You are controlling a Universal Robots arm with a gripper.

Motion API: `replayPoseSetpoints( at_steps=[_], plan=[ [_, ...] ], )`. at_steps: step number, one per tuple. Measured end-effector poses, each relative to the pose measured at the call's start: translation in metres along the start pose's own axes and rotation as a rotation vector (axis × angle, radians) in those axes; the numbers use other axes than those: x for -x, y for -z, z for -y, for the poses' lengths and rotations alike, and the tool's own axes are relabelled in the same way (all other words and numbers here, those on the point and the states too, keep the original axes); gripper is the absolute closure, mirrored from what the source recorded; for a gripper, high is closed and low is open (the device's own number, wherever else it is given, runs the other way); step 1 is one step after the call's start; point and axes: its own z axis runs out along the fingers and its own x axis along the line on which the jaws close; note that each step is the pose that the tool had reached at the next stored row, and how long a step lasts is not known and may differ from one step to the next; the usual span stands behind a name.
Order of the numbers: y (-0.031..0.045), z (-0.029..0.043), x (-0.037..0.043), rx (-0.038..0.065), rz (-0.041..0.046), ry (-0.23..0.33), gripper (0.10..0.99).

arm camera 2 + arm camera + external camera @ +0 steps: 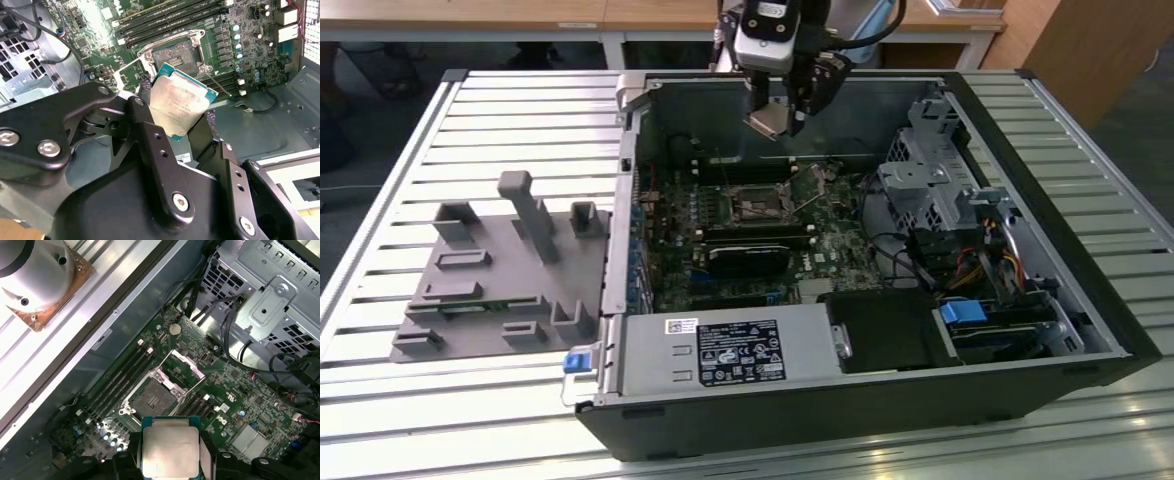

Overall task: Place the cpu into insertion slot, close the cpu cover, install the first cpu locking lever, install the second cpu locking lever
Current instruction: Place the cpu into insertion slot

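We're looking at a gripper [775, 118] that's sporting chunky matte-black link arms [159, 150] in the second wrist view, and round silver screws [181, 201] are dotting the joints. In the exterior view the wrist housing [766, 28] is showing up silvery-white, with a black cable [891, 24] looping off it.

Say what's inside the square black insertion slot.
The black slot shows only bare pins. The pale square cpu in the pincer covers part of its rim in the second wrist view.
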Motion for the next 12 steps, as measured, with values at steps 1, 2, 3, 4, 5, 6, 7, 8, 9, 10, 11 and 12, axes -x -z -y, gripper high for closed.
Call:
replayPoseSetpoints(
  at_steps=[1, 2, 3, 4, 5, 6, 7, 8, 9, 10, 11, 12],
  plan=[
    [0.0000, 0.0000, 0.0000, 0.000, 0.0005, -0.005, 0.545],
    [-0.0001, 0.0000, -0.0001, 0.000, 0.0009, -0.010, 0.545],
    [-0.0001, -0.0001, -0.0001, 0.000, 0.0013, -0.015, 0.545],
    [-0.0001, 0.0000, -0.0001, 0.000, 0.0018, -0.020, 0.545],
    [-0.0001, 0.0000, -0.0001, 0.000, 0.0022, -0.025, 0.545],
    [-0.0002, 0.0000, -0.0001, 0.001, 0.0028, -0.031, 0.545],
    [-0.0002, 0.0000, -0.0001, 0.001, 0.0032, -0.037, 0.545],
    [-0.0002, -0.0001, -0.0001, 0.001, 0.0037, -0.042, 0.545],
    [-0.0002, 0.0000, -0.0001, 0.001, 0.0042, -0.048, 0.545],
    [-0.0003, 0.0000, -0.0001, 0.001, 0.0046, -0.053, 0.545],
    [-0.0003, 0.0000, -0.0001, 0.001, 0.0052, -0.059, 0.545],
    [-0.0003, 0.0000, -0.0001, 0.001, 0.0057, -0.065, 0.545]
  ],
)
